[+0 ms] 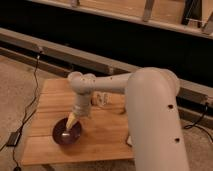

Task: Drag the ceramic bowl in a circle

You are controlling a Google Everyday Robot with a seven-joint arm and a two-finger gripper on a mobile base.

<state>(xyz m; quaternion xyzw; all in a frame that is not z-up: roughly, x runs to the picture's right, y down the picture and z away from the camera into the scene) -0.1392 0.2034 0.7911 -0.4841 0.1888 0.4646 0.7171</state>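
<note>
Claw (70, 123) dips down into the ceramic bowl (67, 133) near the front left corner of the surface (105, 137).

Its pale tips reach over the bowl's back right rim and point down inside, and I cannot tell how wide they are spread or if they pinch the rim. Nothing but the claw tips shows inside the dark, shiny bowl. The bowl sits right under the claw, close to the left edge and the front edge. A small pale block (102, 98) stands near the back edge, well apart from the bowl. The big white arm (150, 115) bends over the right side of the surface.
</note>
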